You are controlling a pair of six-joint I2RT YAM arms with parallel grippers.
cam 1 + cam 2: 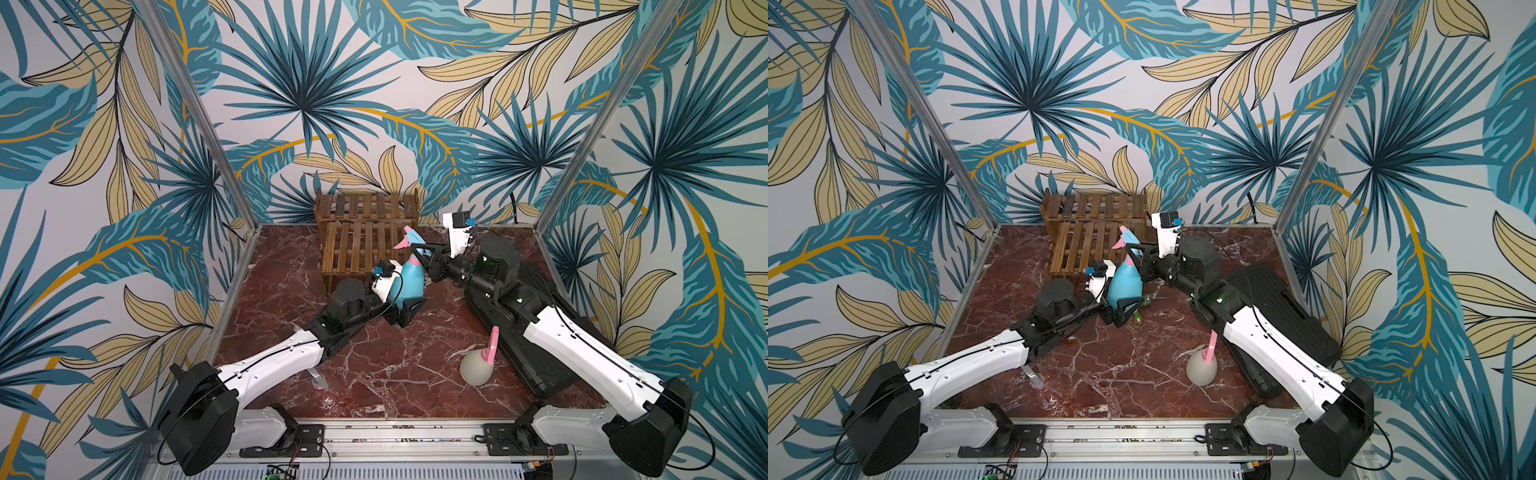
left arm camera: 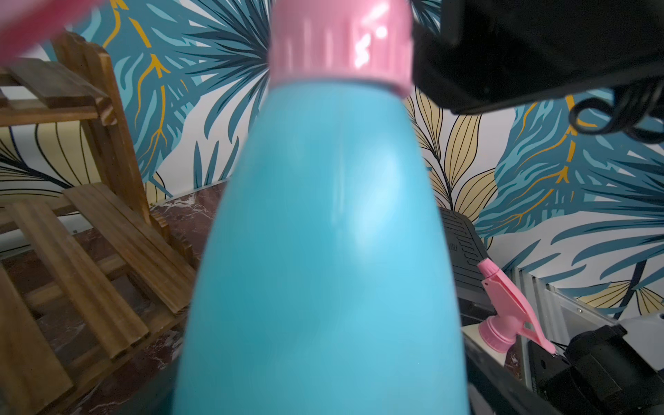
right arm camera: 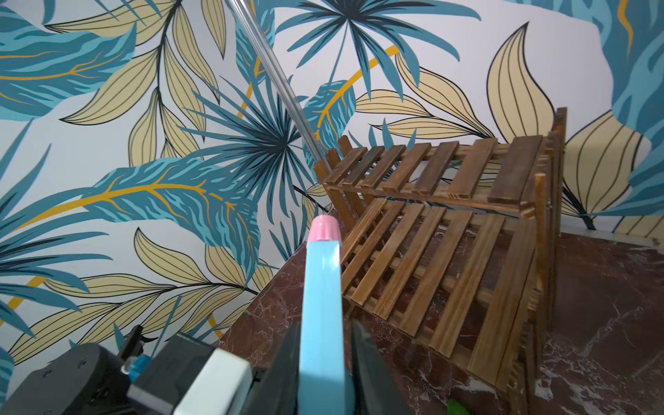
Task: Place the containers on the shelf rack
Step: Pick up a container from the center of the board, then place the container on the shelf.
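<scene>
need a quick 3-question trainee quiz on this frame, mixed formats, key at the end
1. True or false: a bottle already stands on the shelf rack.
2. The right gripper is closed on which part of the light blue bottle? A) its base B) its spray head C) no part, it hangs clear
3. Fill in: the cream-white bottle standing on the table has a ____ trigger.
Key: 1 false; 2 B; 3 pink.
</scene>
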